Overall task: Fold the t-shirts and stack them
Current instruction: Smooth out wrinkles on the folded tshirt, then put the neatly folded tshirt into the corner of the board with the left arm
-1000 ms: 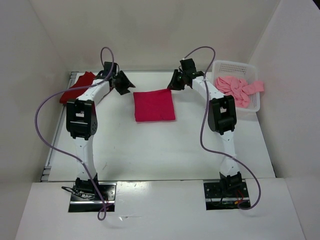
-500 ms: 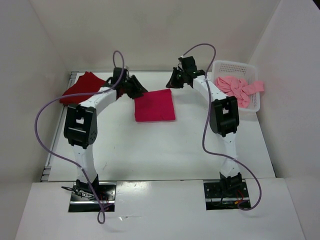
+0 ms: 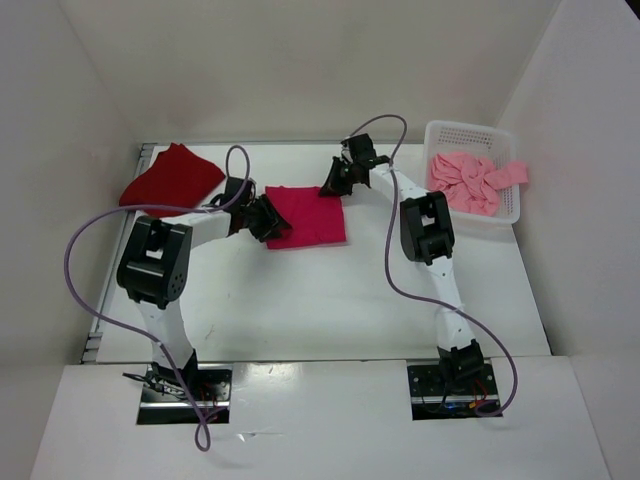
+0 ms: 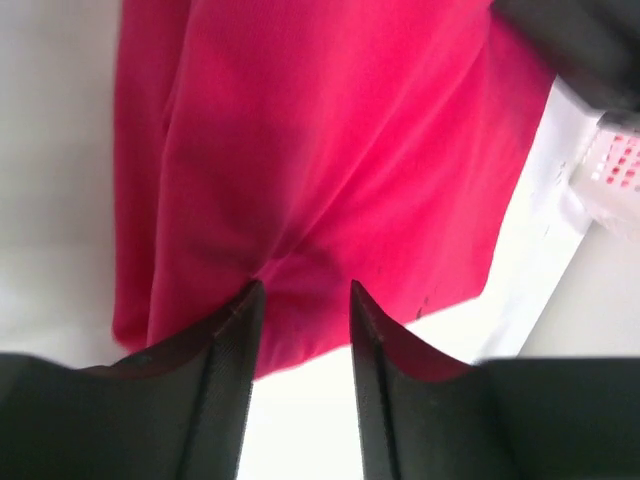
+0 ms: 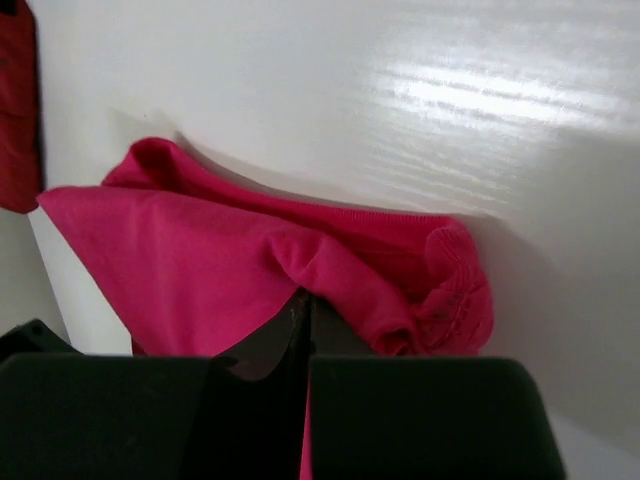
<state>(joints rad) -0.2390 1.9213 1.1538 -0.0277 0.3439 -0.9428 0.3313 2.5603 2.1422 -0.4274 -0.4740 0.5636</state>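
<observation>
The right gripper is shut, pinching the far corner of the crimson-pink t-shirt. The left gripper sits half open over its left edge.

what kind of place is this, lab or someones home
Probably a robot lab cell: a white table boxed in by plain panels, a left arm and right arm bolted at its near edge, a crimson t-shirt and white basket as props.

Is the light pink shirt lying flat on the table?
No, the light pink shirt lies crumpled inside the white basket, with one part hanging over its rim.
</observation>
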